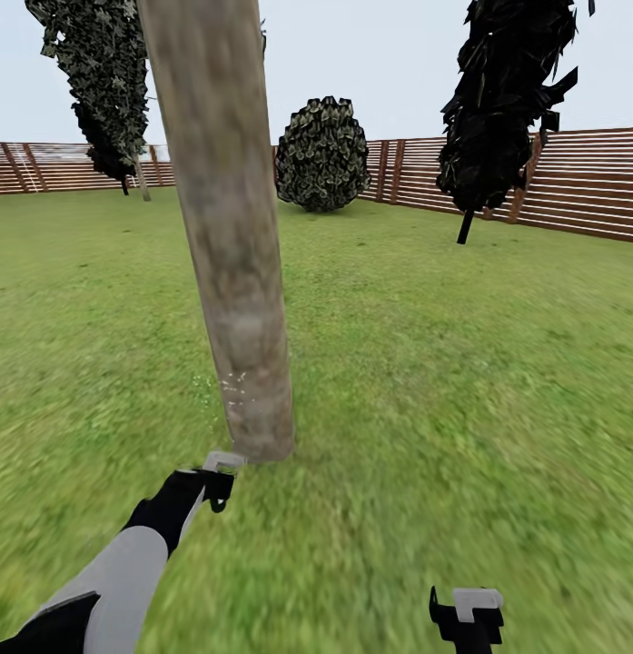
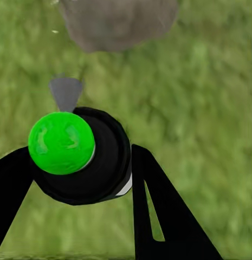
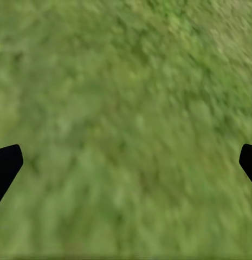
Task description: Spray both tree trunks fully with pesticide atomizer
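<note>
Two grippers: seen low in the head view, over grass.
Writing: none can be read.
Left gripper [image 2: 77, 179]: clenched on the atomizer [image 2: 85, 160], whose black body is pinched between the black fingers [image 2: 158, 216]; its top is shown green, and a grey nozzle is pointed at the trunk base.
Right gripper [image 3: 126, 162]: spread wide, nothing held, lawn [image 1: 461, 363] beneath.
Trunk [image 1: 234, 272]: set just beyond the left gripper, leaning slightly.
Pesticide [image 1: 232, 386]: pale specks are seen low on the trunk.
Fence [image 1: 579, 182]: brown slats behind.
</note>
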Available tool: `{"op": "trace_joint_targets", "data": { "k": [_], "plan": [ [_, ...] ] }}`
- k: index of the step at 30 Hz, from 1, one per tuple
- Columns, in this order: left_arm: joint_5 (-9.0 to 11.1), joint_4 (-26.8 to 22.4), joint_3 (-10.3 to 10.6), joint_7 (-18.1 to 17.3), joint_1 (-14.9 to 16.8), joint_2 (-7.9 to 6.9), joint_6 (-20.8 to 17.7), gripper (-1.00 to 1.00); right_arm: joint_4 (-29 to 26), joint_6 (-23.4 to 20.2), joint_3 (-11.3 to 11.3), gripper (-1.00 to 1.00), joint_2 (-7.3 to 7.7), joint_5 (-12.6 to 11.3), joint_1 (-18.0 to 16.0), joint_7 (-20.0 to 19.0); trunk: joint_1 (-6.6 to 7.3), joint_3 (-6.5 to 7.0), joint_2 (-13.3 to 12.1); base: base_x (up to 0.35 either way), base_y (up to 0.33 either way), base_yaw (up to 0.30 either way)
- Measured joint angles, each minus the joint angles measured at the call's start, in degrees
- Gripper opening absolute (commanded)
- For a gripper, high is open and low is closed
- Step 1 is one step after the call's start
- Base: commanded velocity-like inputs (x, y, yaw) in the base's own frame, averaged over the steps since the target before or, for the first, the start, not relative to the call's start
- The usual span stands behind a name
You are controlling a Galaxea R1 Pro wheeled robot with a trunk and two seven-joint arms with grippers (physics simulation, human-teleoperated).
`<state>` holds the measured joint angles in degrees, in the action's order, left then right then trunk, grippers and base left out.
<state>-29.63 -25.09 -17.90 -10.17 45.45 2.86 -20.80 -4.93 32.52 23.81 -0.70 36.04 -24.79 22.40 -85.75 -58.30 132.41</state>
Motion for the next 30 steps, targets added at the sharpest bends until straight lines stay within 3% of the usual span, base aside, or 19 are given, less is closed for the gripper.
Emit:
{"op": "trace_joint_targets", "data": {
  "k": [5, 18, 30],
  "plan": [
    [1.4, 0.0, -0.6, 0.2, -2.3, -1.29, 0.3, -1.00, 0.0, 0.0, 0.0, 1.00, 0.00, 0.0, 0.0, -0.1, 0.00, 0.00, 0.0, 0.248, 0.000, 0.000],
    [1.6, 0.2, -0.6, 0.4, -2.7, -1.11, 0.4, -1.00, 0.0, 0.0, 0.0, 1.00, 0.00, 0.0, 0.0, -0.1, 0.00, 0.00, 0.0, 0.318, -0.024, 0.015],
    [1.7, 0.8, -0.6, 0.5, -2.7, -0.54, 0.6, -1.00, 0.0, 0.0, -0.1, 1.00, -0.02, 0.0, 0.0, -0.1, 0.00, 0.00, 0.0, -0.208, -0.190, 0.236]
  ]
}}
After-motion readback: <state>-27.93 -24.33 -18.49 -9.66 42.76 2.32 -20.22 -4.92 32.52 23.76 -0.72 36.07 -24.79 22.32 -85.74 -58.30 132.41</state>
